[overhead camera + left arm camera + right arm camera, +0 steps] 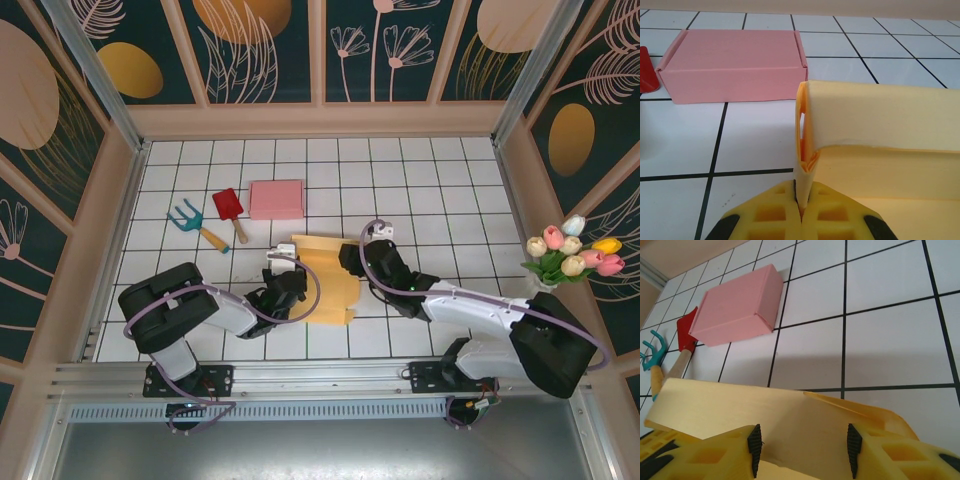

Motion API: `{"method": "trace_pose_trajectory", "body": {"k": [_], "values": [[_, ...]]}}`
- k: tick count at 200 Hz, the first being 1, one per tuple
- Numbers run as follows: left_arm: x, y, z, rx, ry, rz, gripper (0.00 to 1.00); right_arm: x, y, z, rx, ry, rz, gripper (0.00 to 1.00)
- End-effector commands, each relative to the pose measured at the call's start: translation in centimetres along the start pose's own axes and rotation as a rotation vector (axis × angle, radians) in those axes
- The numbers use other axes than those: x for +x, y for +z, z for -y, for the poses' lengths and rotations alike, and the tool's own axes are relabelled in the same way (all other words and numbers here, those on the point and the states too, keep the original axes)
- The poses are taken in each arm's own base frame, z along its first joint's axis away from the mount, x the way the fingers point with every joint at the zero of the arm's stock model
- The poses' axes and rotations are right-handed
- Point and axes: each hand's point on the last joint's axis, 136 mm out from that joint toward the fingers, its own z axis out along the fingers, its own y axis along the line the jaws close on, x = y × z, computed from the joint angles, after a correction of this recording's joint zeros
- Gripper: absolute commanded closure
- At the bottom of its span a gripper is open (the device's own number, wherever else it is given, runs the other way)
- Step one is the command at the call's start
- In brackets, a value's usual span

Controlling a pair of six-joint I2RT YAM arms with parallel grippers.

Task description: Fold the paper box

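Tiled table (755, 145) holds paper box (880, 125), edge pinched by left gripper (801, 202).

Both arms were the same build, left arm (185, 305) and right arm (490, 315): chunky black joint housings with smooth white link shells, and a lilac cable (470, 296) running along each. The bases (190, 380) were black brackets with bolts. The fingers (772, 217) were yellow plastic with a waffle grid of pockets, and the right gripper (802, 450) had ribbed black pads (755, 447).
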Motion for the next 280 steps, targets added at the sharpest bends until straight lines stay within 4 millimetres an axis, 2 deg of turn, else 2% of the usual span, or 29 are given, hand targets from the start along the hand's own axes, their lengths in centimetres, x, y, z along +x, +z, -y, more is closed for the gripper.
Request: {"method": "trace_pose_trajectory", "body": {"k": [1, 37, 68, 82, 101, 126, 169, 227, 280], "values": [[-0.4, 0.1, 0.7, 0.009, -0.038, 0.011, 1.0, 0.1, 0.3, -1.7, -0.118, 0.049, 0.0, 0.48], [-0.4, 0.0, 1.1, 0.021, -0.032, 0.008, 1.0, 0.5, 0.5, -4.1, -0.231, 0.073, -0.049, 0.51], [-0.3, -0.1, 1.4, 0.027, -0.031, 0.007, 1.0, -0.3, -0.3, -4.8, -0.29, 0.12, -0.014, 0.65], [-0.3, -0.1, 1.3, 0.025, -0.033, 0.004, 1.0, -0.5, -0.5, -4.1, -0.268, 0.126, 0.01, 0.7], [-0.2, 0.0, 1.3, 0.02, -0.035, -0.002, 1.0, -0.6, -0.6, -2.8, -0.208, 0.111, 0.024, 0.7], [-0.2, 0.0, 1.1, 0.005, -0.035, -0.009, 1.0, 0.2, -0.5, -1.0, -0.119, 0.048, 0.008, 0.55], [-0.4, -0.2, 0.9, -0.004, -0.039, -0.007, 1.0, 2.7, -0.7, 1.9, -0.053, -0.035, -0.028, 0.51], [-1.1, -0.6, 0.9, 0.008, -0.045, -0.005, 1.0, 4.0, -1.0, 2.9, -0.055, -0.089, -0.042, 0.5], [-1.3, -0.8, 0.8, 0.008, -0.048, -0.007, 1.0, 3.8, -1.1, 4.3, -0.016, -0.098, -0.004, 0.5]]}}
